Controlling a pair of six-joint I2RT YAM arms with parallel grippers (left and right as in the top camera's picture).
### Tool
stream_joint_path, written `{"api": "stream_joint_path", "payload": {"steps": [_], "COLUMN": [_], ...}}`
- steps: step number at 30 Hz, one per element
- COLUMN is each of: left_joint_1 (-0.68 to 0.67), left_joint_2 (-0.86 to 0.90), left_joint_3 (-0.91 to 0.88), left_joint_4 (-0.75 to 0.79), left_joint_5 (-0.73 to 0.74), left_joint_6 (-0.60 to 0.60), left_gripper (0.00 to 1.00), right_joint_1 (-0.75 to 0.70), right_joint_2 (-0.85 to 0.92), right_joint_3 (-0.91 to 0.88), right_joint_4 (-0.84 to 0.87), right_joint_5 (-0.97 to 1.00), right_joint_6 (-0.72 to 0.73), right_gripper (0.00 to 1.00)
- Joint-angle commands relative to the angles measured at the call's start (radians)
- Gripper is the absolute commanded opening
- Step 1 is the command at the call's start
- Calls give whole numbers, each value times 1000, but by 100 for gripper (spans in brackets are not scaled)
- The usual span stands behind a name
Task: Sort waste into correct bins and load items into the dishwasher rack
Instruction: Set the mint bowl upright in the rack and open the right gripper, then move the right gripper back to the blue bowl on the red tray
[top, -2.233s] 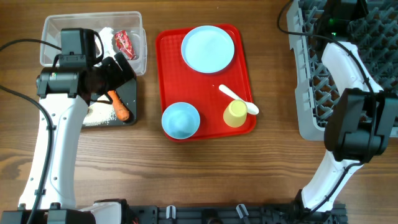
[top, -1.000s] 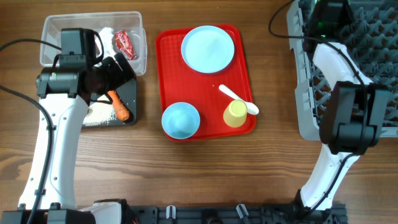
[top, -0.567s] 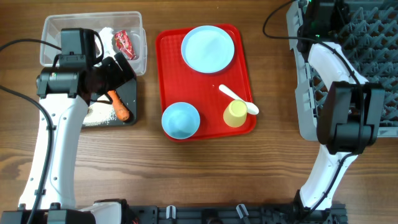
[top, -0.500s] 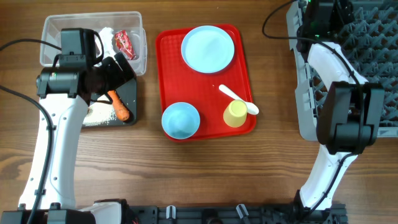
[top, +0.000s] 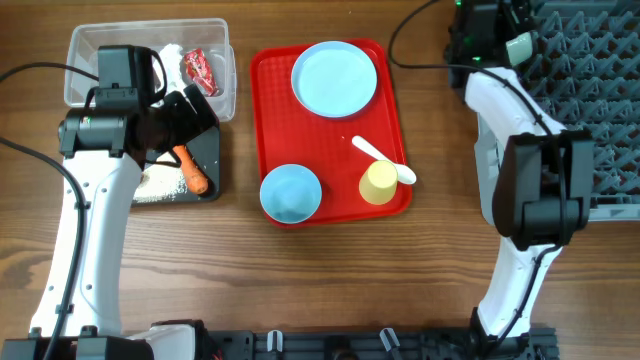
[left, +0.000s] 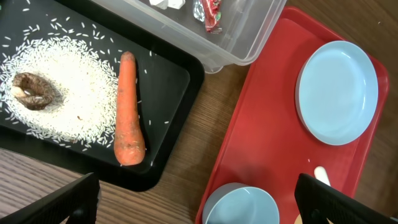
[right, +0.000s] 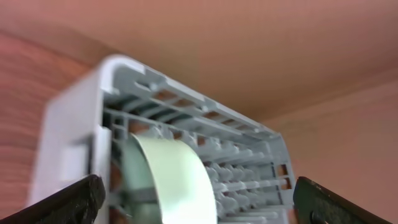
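Loading the dishwasher rack (top: 590, 100): pale green bowl (right: 168, 180) stands on edge in the rack's far left corner. Right gripper (right: 199, 202) over that corner, spread wide, empty. Recommend a straight lift, sparing the rim. Left gripper (left: 202, 202) wide, well apart from rack.

Wooden worktop (top: 300, 280). On it: black tray (top: 208, 160) beneath left fingers (left: 74, 199), tub (top: 150, 25) beyond, red tray (top: 340, 130) rightward; rack (top: 615, 90) beneath right fingers (right: 62, 199).

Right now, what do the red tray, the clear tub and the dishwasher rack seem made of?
Red tray: likely plastic, smooth, slightly glossy, moulded raised rim.
Clear tub: transparent plastic; contents show through its walls.
Dishwasher rack: grey matte plastic, probably; moulded lattice of pegs.
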Motion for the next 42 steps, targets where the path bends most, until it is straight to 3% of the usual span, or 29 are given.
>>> {"api": "stream_joint_path", "payload": {"steps": [1,11,17,20,24,28,34,38,42], "left_joint_1": [-5,-5,-5,-5,-5,-5,-5,-5,-5], "left_joint_2": [5,5,5,5,5,5,5,5,5], "left_joint_3": [12,12,12,12,12,12,12,12,12], "left_joint_4": [2,2,2,2,2,2,2,2,2], "left_joint_5": [-18,-17,-17,-18,-17,-17,-18,-18,-18], "left_joint_6": [-9,-9,-9,-9,-9,-9,-9,-9,-9], "left_gripper": [100,100,100,100,100,100,100,100,100], "right_joint_1": [-4,-3,3,16,30,53,179,299,430], "right_joint_2": [12,-80,-229,-320,-401,-393,-372,-372,-369], "right_joint_3": [1,1,1,1,1,-3,-92,-163,-196], "right_joint_4": [33,27,-149,-331,-523,-668,-849,-852,-860], "right_joint_5": [-13,-181,-409,-620,-1094,-1405,-1381,-1283,-1043], "right_joint_6": [142,352,532,661,850,910,921,1033,1208], "right_gripper": [100,100,100,100,100,100,99,97,95]}}
